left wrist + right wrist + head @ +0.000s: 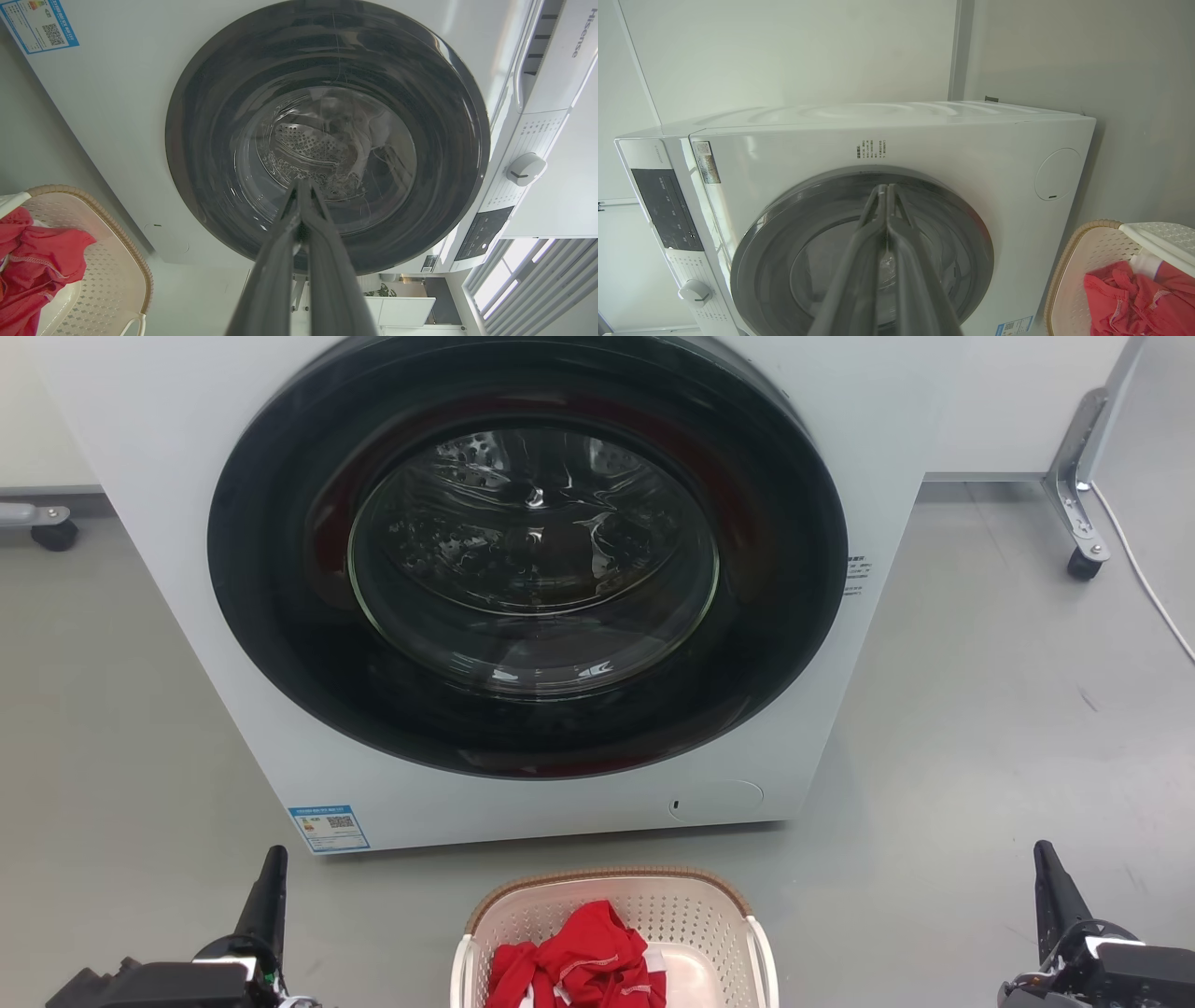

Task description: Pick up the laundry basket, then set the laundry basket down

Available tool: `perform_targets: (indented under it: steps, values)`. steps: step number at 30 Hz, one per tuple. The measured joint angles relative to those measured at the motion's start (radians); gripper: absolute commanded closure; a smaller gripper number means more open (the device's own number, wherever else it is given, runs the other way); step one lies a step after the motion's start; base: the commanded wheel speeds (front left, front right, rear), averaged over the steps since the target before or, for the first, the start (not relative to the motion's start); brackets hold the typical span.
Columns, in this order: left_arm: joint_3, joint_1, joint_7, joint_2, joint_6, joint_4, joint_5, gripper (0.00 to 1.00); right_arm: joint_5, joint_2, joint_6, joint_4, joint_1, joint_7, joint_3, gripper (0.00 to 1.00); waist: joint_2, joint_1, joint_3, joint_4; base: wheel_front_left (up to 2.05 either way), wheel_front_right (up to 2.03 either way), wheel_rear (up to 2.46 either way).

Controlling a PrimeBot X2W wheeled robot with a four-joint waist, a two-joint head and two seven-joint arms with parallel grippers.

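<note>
Left gripper (301,186): both dark fingers are pressed together along their length, tips meeting, nothing held between them. It points toward the glass door (532,560) of the washing machine (159,476) and touches nothing.

Right gripper (883,189): same condition, fingers closed tip to tip and empty, aimed at the upper part of the door, in contact with nothing.

In the head view the two grippers sit low at the left and right, each well apart from the laundry basket (691,915), which lies between them.

Laundry basket: stands upright on the floor (980,728), near the lower front edge of the washing machine but apart from it. The brown woven-look rim runs along its far side; the white side handles are free. Its near end is cut off by the bottom of the head view.

Contents: a crumpled red garment (583,947) lies inside the basket, below the rim.

Washing machine: door closed. A blue label (329,828) is fixed at the lower left corner of its front panel.
</note>
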Motion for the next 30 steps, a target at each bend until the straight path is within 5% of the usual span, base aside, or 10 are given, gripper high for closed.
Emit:
perform_targets:
  steps: [30]
  values:
    - [0.0, 0.0, 0.0, 0.0, 0.0, 0.0, 0.0, 1.0, 0.0, 0.0, 0.007, 0.0, 0.0, 0.0, 0.0, 1.0, 0.0, 0.0, 0.0, 0.0, 0.0, 0.0, 0.0]
